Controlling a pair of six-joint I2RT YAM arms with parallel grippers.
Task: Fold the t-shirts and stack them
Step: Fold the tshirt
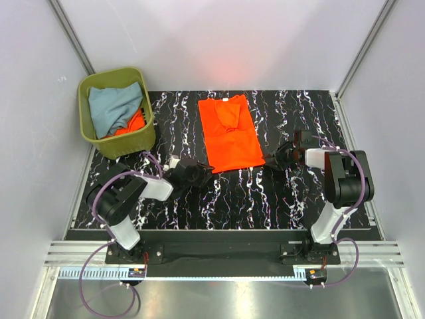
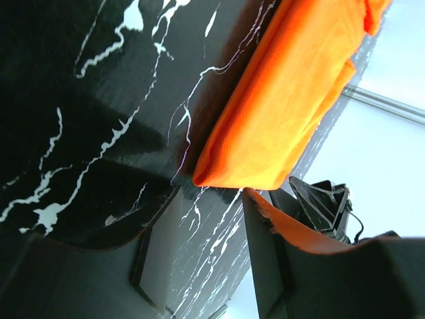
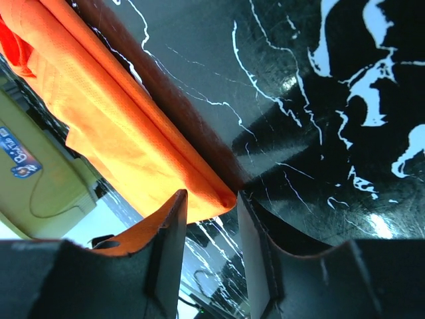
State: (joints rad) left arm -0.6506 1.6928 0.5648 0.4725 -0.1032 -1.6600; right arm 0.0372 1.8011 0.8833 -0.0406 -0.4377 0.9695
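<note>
Item one: a folded orange t-shirt [image 1: 229, 136] lies flat near the middle of the black marbled mat [image 1: 292, 199]. It forms a long, narrow rectangle with the collar end far from the arms and the hem end toward them. Item two: an olive-green bin [image 1: 147, 136] stands at the far left corner of the mat, well apart from that shirt. It holds a crumpled grey-blue t-shirt [image 1: 113, 106] on top and a second orange t-shirt [image 1: 131, 124] showing beneath it at the near right side. Item three: the left gripper [image 1: 200, 173] sits low over the mat at the near left corner of the folded shirt. In its wrist view the fingers [image 2: 265, 266] stand partly apart, with bare mat visible between them. The shirt's corner lies just ahead of the fingertips, not pinched. Item four: the right gripper [image 1: 271, 161] sits low at the near right corner of the same shirt. In its wrist view the fingers [image 3: 169, 246] also stand partly apart at a moderate gap. The folded corner reaches in between the fingertips, and mat is visible in the gap below it. Whether either fingertip touches the cloth cannot be told. Neither gripper holds the shirt off the mat, and the hem edge lies flat between the two.
</note>
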